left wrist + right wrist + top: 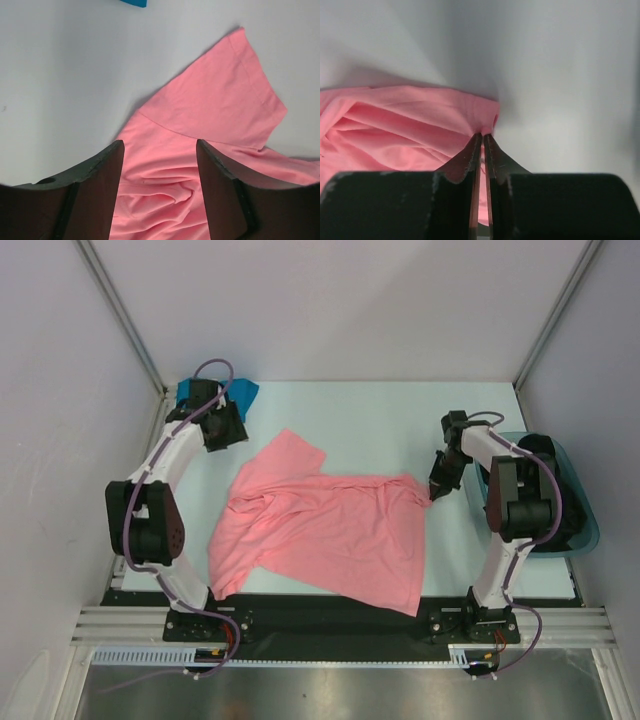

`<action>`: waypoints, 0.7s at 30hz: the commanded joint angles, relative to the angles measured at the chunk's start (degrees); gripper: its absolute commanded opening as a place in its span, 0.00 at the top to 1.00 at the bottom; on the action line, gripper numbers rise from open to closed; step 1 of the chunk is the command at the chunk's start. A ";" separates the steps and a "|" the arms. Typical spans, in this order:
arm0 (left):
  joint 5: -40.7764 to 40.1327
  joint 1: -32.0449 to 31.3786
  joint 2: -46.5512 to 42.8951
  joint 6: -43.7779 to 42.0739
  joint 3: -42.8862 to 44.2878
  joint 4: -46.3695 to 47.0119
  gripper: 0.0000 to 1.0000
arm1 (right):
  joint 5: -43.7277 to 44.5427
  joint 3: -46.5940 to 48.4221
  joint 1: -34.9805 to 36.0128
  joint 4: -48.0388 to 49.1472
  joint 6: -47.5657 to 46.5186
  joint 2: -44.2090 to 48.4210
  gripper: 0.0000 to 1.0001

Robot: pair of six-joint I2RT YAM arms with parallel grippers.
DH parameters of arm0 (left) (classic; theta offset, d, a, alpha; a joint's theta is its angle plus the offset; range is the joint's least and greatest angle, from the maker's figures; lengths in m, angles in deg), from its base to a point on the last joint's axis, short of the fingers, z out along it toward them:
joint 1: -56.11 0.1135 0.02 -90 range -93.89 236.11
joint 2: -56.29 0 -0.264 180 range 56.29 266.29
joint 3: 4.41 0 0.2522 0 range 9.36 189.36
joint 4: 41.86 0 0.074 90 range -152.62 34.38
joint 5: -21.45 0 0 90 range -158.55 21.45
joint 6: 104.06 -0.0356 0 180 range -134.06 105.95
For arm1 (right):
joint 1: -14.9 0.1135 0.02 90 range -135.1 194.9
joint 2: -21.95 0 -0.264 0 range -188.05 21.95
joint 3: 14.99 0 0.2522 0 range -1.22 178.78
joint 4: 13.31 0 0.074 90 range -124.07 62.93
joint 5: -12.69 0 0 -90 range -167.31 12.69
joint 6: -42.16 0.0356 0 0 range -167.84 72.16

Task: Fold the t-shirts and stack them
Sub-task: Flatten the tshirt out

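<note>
Teal tub [588, 522] right of pink t-shirt [330, 530]; right arm [512, 498] hides contents.

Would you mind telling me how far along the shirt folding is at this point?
Done: nothing folded yet; the pink t-shirt lies rumpled and spread out. In hand: the right tool is pinched shut on its right edge, while the left tool hangs open above a sleeve. Left: fold it, then fold the teal t-shirt bunched in the far left corner and stack both.

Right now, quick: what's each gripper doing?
Left gripper: open, holding nothing, over the pink t-shirt.
Right gripper: closed on the pink t-shirt's edge.
</note>
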State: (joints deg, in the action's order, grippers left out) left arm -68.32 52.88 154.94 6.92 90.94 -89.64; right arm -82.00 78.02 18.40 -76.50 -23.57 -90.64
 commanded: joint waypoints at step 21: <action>-6.82 -5.13 -1.00 -0.76 -7.39 -6.84 0.19 | 2.58 23.32 -0.17 -1.90 -3.27 -7.11 0.89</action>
State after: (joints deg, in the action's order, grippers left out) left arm -71.95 47.72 159.31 5.39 88.12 -93.75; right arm -79.92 98.00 18.40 -77.81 -25.71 -96.41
